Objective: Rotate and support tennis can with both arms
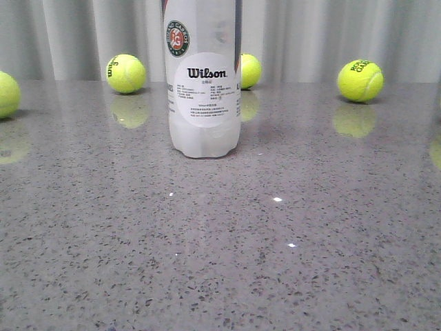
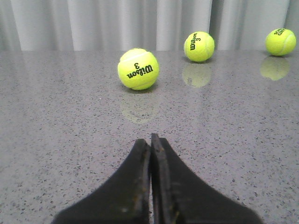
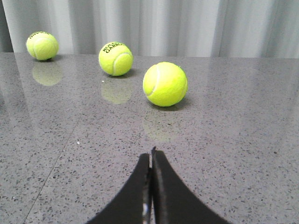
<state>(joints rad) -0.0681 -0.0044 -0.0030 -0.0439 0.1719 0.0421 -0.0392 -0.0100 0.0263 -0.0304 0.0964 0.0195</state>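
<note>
The tennis can (image 1: pixel 203 89) stands upright on the grey speckled table in the front view, its white Wilson label and round Roland Garros badge facing the camera; its top is cut off by the frame. Neither gripper shows in the front view. My left gripper (image 2: pixel 150 140) is shut and empty, low over the table, pointing toward a tennis ball (image 2: pixel 138 69). My right gripper (image 3: pixel 152 154) is shut and empty, low over the table, pointing toward another ball (image 3: pixel 165 84). The can is not in either wrist view.
In the front view, tennis balls lie at the back: one left of the can (image 1: pixel 126 73), one behind it (image 1: pixel 249 70), one at the right (image 1: pixel 360 80), one at the left edge (image 1: pixel 7 94). A grey curtain (image 1: pixel 344 34) hangs behind the table.
</note>
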